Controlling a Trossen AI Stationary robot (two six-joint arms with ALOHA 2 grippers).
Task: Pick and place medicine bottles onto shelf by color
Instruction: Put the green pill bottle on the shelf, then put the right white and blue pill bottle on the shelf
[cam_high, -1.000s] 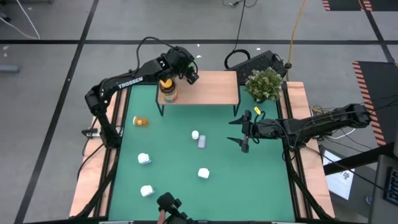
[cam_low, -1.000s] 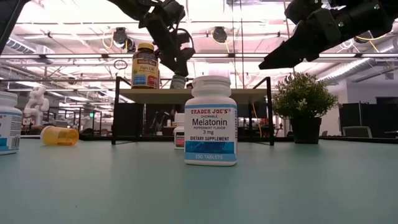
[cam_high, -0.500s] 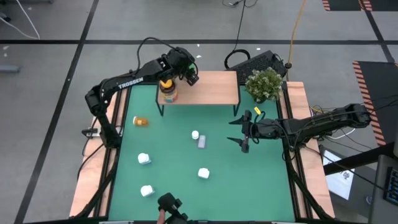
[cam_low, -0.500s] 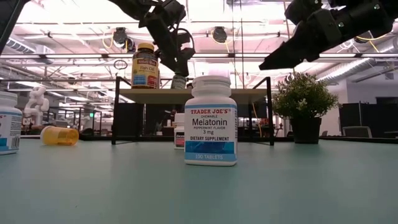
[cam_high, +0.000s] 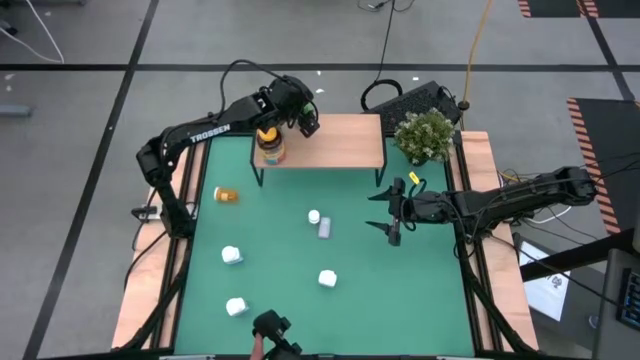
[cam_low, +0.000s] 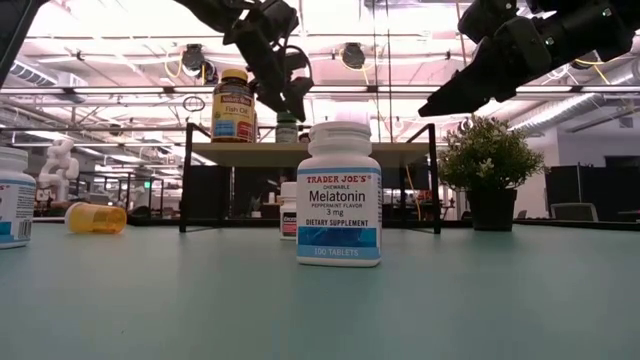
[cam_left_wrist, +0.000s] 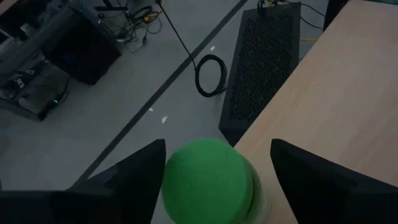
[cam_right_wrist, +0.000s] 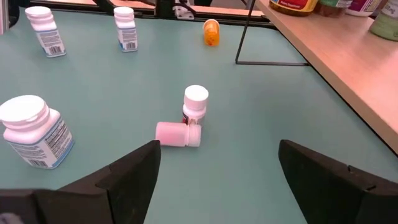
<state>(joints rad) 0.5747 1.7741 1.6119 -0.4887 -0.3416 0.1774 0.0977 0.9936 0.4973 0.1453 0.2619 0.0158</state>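
Up at the far left corner of the shelf (cam_high: 335, 140), the left gripper (cam_high: 287, 113) hangs right over the back edge, its fingers (cam_left_wrist: 134, 177) spread to either side of a green-capped bottle (cam_left_wrist: 210, 182) with a sliver of daylight on each flank, so it is not pinching it. That bottle stands on the shelf's very edge, with floor and a black box (cam_left_wrist: 258, 65) directly beyond it. Just beside it towards the table's left edge sits the amber bottle with the yellow lid (cam_high: 269, 145), upright on the shelf's left end. All the rest of the wooden top lies bare out to the right.

Down on the green table (cam_high: 430, 290), the right gripper (cam_high: 392, 214) hovers near the shelf's right front leg, fingers spread and holding nothing, with open green surface in front of it. Between the two arms, mid-table, a small white bottle (cam_high: 314, 216) stands touching a pink one lying on its side (cam_high: 324, 229). An orange bottle (cam_high: 227, 195) lies tipped over near the left edge, just ahead of the shelf's left leg. Three more white bottles stand well apart in the near half: one at left (cam_high: 231, 255), one central (cam_high: 327, 278), one by the near left corner (cam_high: 236, 306). A potted plant (cam_high: 424, 135) sits at the far right corner, just beside the shelf's right end.
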